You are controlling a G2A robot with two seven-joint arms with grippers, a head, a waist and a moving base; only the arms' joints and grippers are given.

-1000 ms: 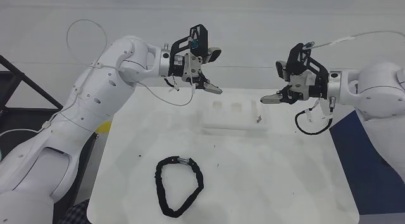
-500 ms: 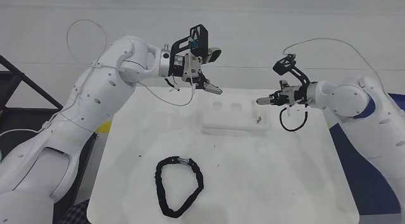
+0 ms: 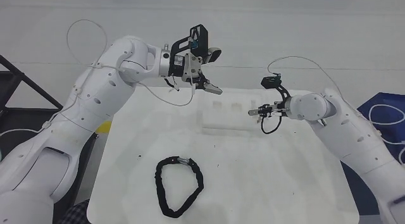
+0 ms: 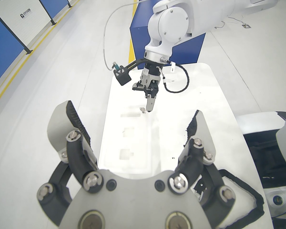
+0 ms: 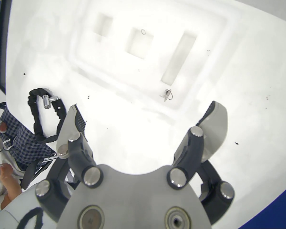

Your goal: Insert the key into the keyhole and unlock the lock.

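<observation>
Top view: the right pincer, jaws apart, hung near the key at the desk's 1 o'clock; the left pincer, also apart, hung at 12; the lock lay at 8.

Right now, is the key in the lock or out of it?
Out. The key lies loose on the white tray, well apart from the chain lock, and nothing holds it.

One key, one lock, one tray
</observation>
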